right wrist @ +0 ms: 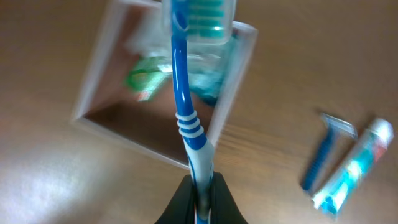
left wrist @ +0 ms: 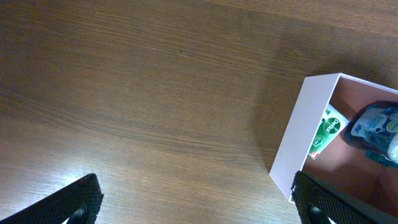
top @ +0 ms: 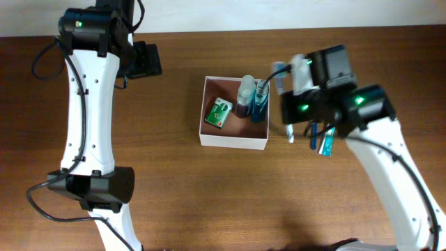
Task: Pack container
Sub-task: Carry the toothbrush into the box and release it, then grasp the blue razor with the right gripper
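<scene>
The white container (top: 233, 141) is pinkish-tan inside, the toothbrush (right wrist: 186, 118) blue-and-white striped, the packet (top: 219, 113) green.

Each arm is built of long, smooth white links joined by chunky black housings. On the left arm (top: 87, 104) a row of small dark dots runs along the white shell, and thin black cables (top: 40, 64) loop beside the joints. The right arm (top: 394, 164) shows two green lights (top: 302, 108). The left fingers (left wrist: 73, 200) are black with a fine ribbed texture; the right fingers (right wrist: 175, 206) are plain, dark and tapered.
</scene>
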Controlling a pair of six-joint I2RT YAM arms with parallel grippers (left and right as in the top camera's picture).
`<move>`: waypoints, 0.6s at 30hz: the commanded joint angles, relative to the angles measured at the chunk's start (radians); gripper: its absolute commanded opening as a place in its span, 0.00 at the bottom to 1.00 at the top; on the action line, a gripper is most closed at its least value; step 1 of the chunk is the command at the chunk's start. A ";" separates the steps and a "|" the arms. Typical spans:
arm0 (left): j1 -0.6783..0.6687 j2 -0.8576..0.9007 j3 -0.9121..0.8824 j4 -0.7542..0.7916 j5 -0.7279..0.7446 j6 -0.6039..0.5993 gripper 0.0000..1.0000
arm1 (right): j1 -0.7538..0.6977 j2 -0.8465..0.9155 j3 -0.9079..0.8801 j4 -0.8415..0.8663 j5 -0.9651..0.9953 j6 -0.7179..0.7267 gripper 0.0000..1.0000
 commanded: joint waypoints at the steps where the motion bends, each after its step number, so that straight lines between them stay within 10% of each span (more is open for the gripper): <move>1: 0.002 -0.017 0.015 -0.001 -0.011 0.012 0.99 | 0.143 0.041 -0.002 0.035 -0.039 -0.394 0.04; 8: 0.002 -0.017 0.015 0.000 -0.011 0.012 0.99 | 0.224 0.183 -0.002 0.153 -0.012 -0.785 0.04; 17: 0.002 -0.017 0.015 0.000 -0.011 0.012 0.99 | 0.203 0.383 -0.002 0.264 0.077 -0.805 0.05; 18: 0.002 -0.017 0.015 -0.001 -0.011 0.012 0.99 | 0.205 0.385 -0.002 0.264 0.078 -0.800 0.19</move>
